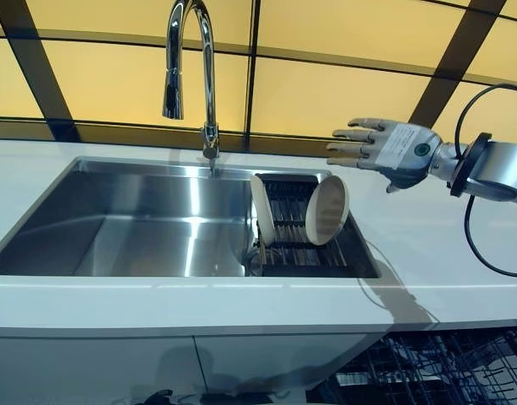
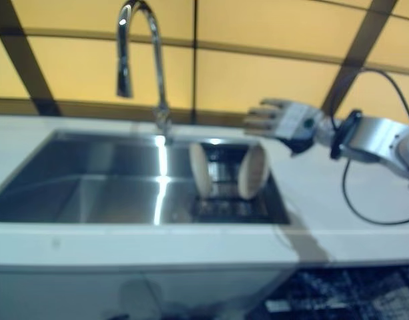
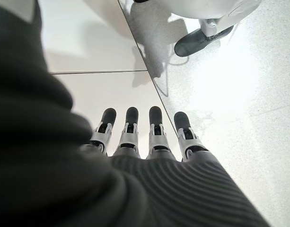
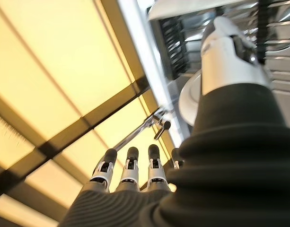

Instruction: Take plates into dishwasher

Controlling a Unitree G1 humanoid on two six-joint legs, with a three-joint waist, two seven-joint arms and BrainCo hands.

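Two cream plates stand on edge in a dark rack (image 1: 288,221) at the right end of the steel sink (image 1: 140,224): one plate (image 1: 262,209) on the left, the other plate (image 1: 331,209) leaning on the right. My right hand (image 1: 385,148) hovers open above the counter, just right of and behind the right plate, fingers straight and pointing left, holding nothing. In the right wrist view my right hand (image 4: 130,172) shows straight fingers with a plate (image 4: 189,97) beyond the thumb. My left hand (image 3: 145,135) hangs low over the floor, fingers straight, empty.
A tall chrome faucet (image 1: 195,67) rises behind the sink's middle. White countertop (image 1: 427,245) surrounds the sink. The open dishwasher's wire rack (image 1: 435,367) shows below the counter at the lower right. A yellow panelled wall backs the counter.
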